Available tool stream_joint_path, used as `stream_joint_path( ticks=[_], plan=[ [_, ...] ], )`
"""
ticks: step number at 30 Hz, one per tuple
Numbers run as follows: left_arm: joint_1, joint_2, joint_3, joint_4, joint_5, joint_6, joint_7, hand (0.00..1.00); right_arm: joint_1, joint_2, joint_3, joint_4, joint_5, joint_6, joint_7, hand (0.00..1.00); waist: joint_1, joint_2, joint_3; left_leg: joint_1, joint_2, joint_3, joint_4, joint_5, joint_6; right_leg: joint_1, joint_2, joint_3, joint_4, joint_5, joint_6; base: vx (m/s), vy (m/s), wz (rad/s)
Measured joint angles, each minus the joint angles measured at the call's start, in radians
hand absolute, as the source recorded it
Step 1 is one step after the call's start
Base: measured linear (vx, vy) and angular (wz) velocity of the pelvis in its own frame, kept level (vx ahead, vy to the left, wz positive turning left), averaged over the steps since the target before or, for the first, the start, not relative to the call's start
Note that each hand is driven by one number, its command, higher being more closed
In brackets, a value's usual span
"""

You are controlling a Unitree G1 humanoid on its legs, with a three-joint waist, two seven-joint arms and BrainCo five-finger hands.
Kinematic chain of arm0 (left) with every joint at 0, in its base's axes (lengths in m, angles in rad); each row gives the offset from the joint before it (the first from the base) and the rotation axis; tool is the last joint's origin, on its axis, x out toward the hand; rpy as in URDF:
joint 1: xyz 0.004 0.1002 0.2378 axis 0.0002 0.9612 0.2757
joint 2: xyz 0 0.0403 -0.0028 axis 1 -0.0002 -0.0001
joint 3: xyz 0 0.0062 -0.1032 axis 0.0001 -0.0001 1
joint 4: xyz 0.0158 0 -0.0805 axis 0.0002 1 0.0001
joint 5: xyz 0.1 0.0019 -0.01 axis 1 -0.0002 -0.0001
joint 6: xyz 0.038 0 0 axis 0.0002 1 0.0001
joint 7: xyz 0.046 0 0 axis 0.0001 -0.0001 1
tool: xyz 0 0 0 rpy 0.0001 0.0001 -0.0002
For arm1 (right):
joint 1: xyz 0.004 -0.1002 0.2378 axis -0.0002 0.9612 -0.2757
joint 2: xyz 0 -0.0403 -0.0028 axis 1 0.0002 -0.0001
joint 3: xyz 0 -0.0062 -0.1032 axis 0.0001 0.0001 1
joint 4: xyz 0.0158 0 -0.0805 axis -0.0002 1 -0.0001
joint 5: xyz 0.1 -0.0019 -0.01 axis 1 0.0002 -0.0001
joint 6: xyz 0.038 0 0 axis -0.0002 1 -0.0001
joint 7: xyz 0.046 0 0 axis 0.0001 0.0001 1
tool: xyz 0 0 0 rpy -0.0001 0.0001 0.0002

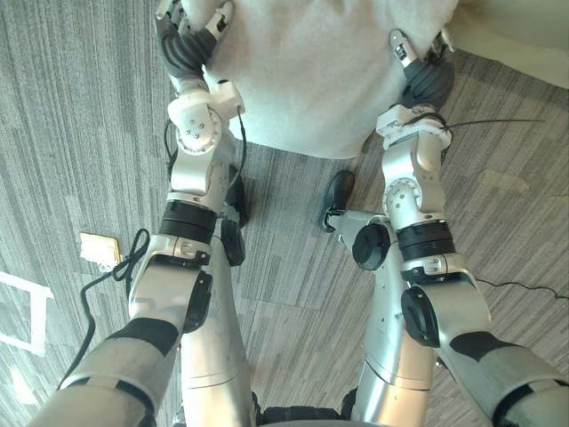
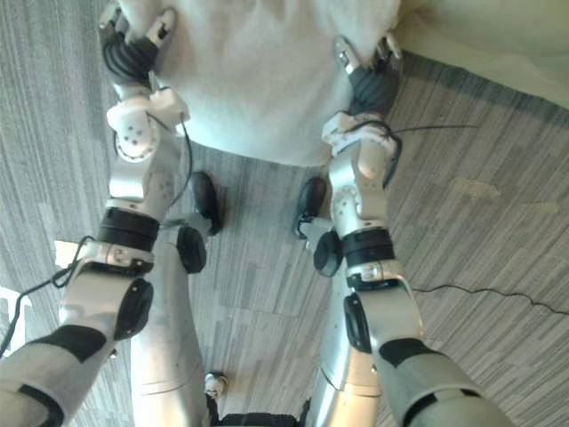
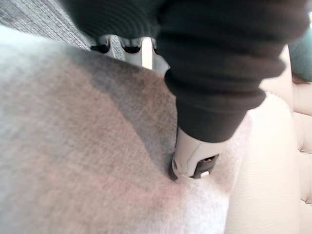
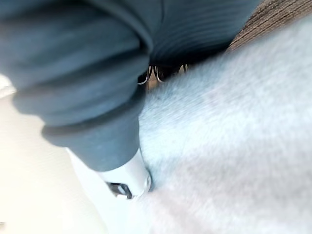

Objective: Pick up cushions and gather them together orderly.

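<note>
Grey fleece cushion (image 1: 311,80), gripped by left hand (image 1: 188,40), right hand (image 1: 425,71)

cushion (image 1: 311,71): pale grey, plain
carpet (image 1: 71,107): grey, fine dark streaks
sofa (image 3: 273,185): cream
tape (image 1: 27,311) on carpet: white

One grey cushion (image 1: 311,71), one cream sofa (image 1: 524,27), one small yellow block (image 1: 100,247), one left hand (image 1: 191,31) and one right hand (image 1: 422,62).

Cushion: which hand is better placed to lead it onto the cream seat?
Right, probably. Both hands grip the cushion at its sides, left hand and right hand, but the cream seat lies beyond the right hand's side.
</note>
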Motion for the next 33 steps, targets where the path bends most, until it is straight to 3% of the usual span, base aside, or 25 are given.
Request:
stream_joint_path(
  ticks=[4,9,11,15,16,18,23,27,30,33],
  plan=[
    [0.081,-0.029,0.0,-0.055,-0.002,-0.002,0.002,1.0,0.09,0.059,0.0,-0.075,0.012,-0.01,0.002,1.0,-0.001,-0.002,-0.017,0.087,0.004,0.009,-0.043,0.0,0.0,0.081,0.007,0.001,-0.042,-0.004,0.01,0.01,0.004,-0.04],
    [0.231,-0.099,-0.015,-0.169,-0.001,-0.042,0.002,1.0,0.199,0.108,0.001,-0.161,0.012,-0.04,0.006,1.0,-0.002,-0.003,-0.057,0.249,0.007,0.024,-0.181,0.018,0.0,0.234,0.026,-0.006,-0.177,0.018,0.02,0.02,-0.014,-0.04],
    [0.305,-0.138,-0.032,-0.22,-0.001,-0.052,0.002,1.0,0.274,0.115,0.005,-0.214,0.01,-0.044,0.006,1.0,-0.002,-0.004,-0.058,0.358,0.01,0.029,-0.249,0.036,-0.013,0.346,0.035,-0.019,-0.244,0.039,0.002,0.1,-0.023,-0.01],
    [0.454,-0.184,-0.071,-0.306,-0.004,-0.063,0.004,1.0,0.428,0.132,0.04,-0.318,-0.013,-0.055,0.006,1.0,-0.01,-0.009,-0.076,0.596,0.007,0.056,-0.385,0.044,-0.022,0.573,0.04,-0.033,-0.363,0.043,0.001,0.12,-0.021,0.03],
    [0.492,-0.195,-0.084,-0.316,-0.005,-0.073,0.004,1.0,0.472,0.136,0.052,-0.33,-0.025,-0.067,0.006,1.0,-0.012,-0.01,-0.105,0.644,0.005,0.061,-0.422,0.046,-0.024,0.615,0.039,-0.032,-0.39,0.042,0.002,0.16,-0.019,0.01],
    [0.596,-0.209,-0.122,-0.403,-0.009,-0.095,0.004,1.0,0.595,0.139,0.091,-0.412,-0.056,-0.084,0.006,1.0,-0.019,-0.014,-0.149,0.78,0.001,0.081,-0.519,0.059,-0.028,0.739,0.04,-0.034,-0.468,0.045,0.009,0.17,-0.006,0.04],
    [0.737,-0.213,-0.168,-0.512,-0.024,-0.124,-0.007,1.0,0.78,0.136,0.157,-0.514,-0.077,-0.085,0.015,1.0,-0.025,-0.025,-0.168,1.085,-0.015,0.12,-0.696,0.082,-0.026,1.019,0.044,-0.034,-0.616,0.057,0.031,0.13,-0.002,-0.04],
    [0.943,-0.212,-0.212,-0.604,-0.024,-0.132,-0.018,1.0,0.996,0.123,0.252,-0.609,-0.089,-0.071,0.031,1.0,-0.02,-0.026,-0.284,1.331,-0.024,0.172,-0.863,0.095,-0.022,1.236,0.059,-0.014,-0.76,0.074,0.06,0.2,0.038,-0.2],
    [1.018,-0.209,-0.239,-0.631,-0.024,-0.147,-0.035,1.0,1.058,0.124,0.276,-0.638,-0.129,-0.071,0.033,1.0,-0.022,-0.027,-0.357,1.44,-0.039,0.202,-0.971,0.119,-0.018,1.318,0.059,0.003,-0.834,0.088,0.078,0.18,0.066,-0.16],
    [1.043,-0.198,-0.265,-0.632,-0.023,-0.154,-0.035,1.0,1.064,0.121,0.276,-0.637,-0.163,-0.069,0.033,1.0,-0.025,-0.026,-0.377,1.517,-0.051,0.21,-1.033,0.134,-0.014,1.382,0.062,0.012,-0.884,0.099,0.085,0.11,0.067,-0.1]
  ],
)
